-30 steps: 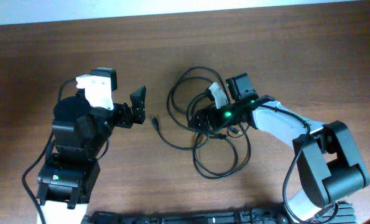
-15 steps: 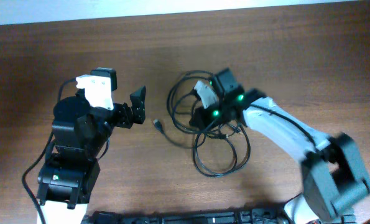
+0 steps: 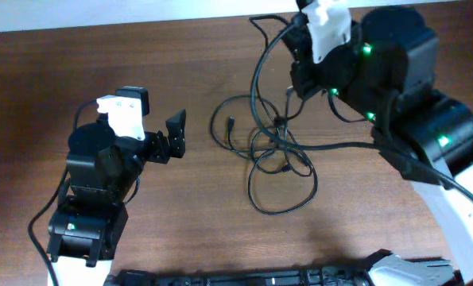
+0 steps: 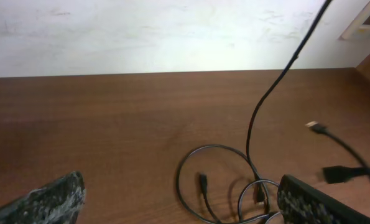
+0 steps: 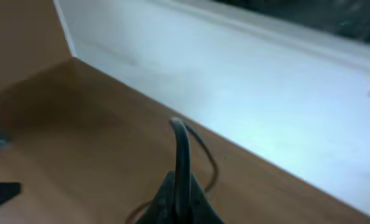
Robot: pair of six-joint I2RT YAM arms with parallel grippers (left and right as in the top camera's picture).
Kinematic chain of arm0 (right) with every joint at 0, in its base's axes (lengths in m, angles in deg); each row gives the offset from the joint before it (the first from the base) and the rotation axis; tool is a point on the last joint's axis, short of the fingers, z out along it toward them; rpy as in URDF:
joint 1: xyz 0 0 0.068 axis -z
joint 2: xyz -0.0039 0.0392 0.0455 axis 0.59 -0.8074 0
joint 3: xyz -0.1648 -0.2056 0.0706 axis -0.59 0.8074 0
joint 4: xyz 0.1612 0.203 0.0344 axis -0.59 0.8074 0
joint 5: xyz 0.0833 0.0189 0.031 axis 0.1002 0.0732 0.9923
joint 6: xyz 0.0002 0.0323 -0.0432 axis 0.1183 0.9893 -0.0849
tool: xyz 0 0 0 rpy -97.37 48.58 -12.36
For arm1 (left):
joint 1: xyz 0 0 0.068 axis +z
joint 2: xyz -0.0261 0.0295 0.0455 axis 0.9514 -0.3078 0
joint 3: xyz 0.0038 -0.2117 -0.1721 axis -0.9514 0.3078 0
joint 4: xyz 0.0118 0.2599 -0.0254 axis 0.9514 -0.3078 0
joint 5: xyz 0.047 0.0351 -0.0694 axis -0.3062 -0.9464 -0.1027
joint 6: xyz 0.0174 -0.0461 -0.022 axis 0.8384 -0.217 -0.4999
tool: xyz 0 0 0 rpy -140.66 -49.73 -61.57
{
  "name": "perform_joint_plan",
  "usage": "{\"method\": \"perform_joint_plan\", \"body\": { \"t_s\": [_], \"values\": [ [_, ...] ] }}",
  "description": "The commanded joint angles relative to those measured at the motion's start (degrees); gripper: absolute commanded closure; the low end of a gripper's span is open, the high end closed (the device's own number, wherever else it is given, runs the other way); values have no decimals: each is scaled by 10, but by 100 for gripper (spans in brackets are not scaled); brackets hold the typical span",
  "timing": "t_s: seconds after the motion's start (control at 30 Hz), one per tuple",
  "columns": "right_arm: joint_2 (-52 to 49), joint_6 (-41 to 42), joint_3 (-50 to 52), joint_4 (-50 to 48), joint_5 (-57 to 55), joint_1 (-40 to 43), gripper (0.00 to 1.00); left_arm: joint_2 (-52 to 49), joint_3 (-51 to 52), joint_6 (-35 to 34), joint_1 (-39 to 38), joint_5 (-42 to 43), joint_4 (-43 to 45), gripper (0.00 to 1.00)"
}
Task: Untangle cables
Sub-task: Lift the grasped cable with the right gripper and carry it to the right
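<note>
Overhead view gives me the thin black cables (image 3: pixel 277 163) as a loose tangle of overlapping loops on the brown wooden table (image 3: pixel 77 56), right of centre, with one small plug end (image 3: pixel 230 123) lying at the pile's left edge. From that tangle a couple of strands rise off the wood toward the right arm (image 3: pixel 427 119), which sits high and close to the camera at the top right. On the right wrist view I see the right gripper (image 5: pixel 180 198) clamped tight on one black strand, which stands up out of the fingertips and arcs over; the picture is blurred, so I can't say which cable it is. The left gripper (image 3: pixel 175 137) sits well apart from the tangle, on its left side and facing it, jaws spread wide with nothing between them. On the left wrist view its fingers (image 4: pixel 54 199) sit at the bottom corners, the loops lie on the table beyond them, a raised strand climbs out of frame at the top right, and a second plug end (image 4: pixel 315 127) shows to the right of it
</note>
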Motion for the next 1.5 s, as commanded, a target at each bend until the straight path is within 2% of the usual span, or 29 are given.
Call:
{"method": "perform_joint_plan", "body": {
  "t_s": [0.0, 0.07, 0.13, 0.2, 0.43, 0.53, 0.63, 0.8, 0.93, 1.1, 1.2, 1.3, 1.47],
  "values": [
    [15, -62, -14, 28, -139, 1, 96, 0, -2, 9, 0, -4, 1, 1],
    [8, -75, -14, 69, -222, 1, 96, 0, -2, 9, 0, -4, 1, 1],
    [-13, -76, -13, 153, -338, 2, 96, 0, -2, 9, 0, -4, 1, 1],
    [-32, -76, -13, 217, -379, 8, 96, 0, -2, 9, 0, -4, 1, 1],
    [-59, -74, -12, 260, -335, 58, 96, 0, -2, 9, 0, -4, 1, 1],
    [-59, -74, -12, 333, -261, 80, 96, 0, -2, 9, 0, -4, 1, 1],
    [-59, -74, -1, 376, -253, 100, 96, 0, -2, 9, 0, -4, 1, 1],
    [-60, -63, 3, 364, -253, 167, 96, 0, -2, 9, 0, -4, 1, 1],
    [-59, 16, 3, 313, -250, 240, 96, 0, -2, 9, 0, -4, 1, 1],
    [-28, 17, -56, 235, -192, 233, 96, 0, -2, 9, 0, -4, 1, 1],
    [23, 16, -105, 91, -169, 233, 96, 0, -2, 9, 0, -4, 1, 1],
    [62, 16, -107, -65, -169, 233, 96, 0, -2, 9, 0, -4, 1, 1],
    [77, 16, -107, -251, -167, 233, 96, 0, -2, 9, 0, -4, 1, 1]
  ]
}}
